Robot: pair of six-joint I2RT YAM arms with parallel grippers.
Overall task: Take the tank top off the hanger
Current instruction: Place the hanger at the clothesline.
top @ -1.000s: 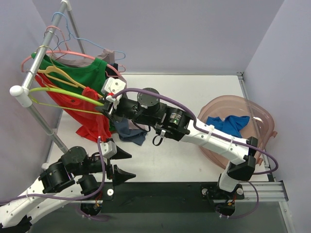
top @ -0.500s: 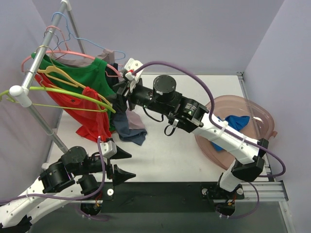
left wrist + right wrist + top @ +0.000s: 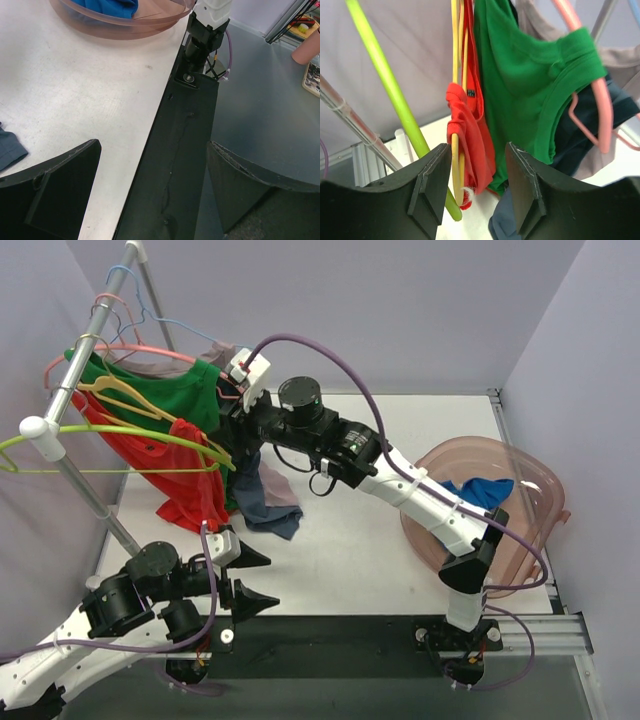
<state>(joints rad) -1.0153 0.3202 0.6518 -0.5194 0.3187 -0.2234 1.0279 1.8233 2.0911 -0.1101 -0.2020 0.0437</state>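
The right gripper [image 3: 479, 150] stands parted and empty before the red tank top [image 3: 470, 131] bunched on its yellow hanger [image 3: 455, 60], the left gripper [image 3: 152, 145] idles wide open, and a careless close could pinch hanger or green top [image 3: 520, 75] too

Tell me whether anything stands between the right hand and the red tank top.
Nothing visible does: the open right hand faces the red tank top on its yellow hanger. A lime hanger slants close beside it.
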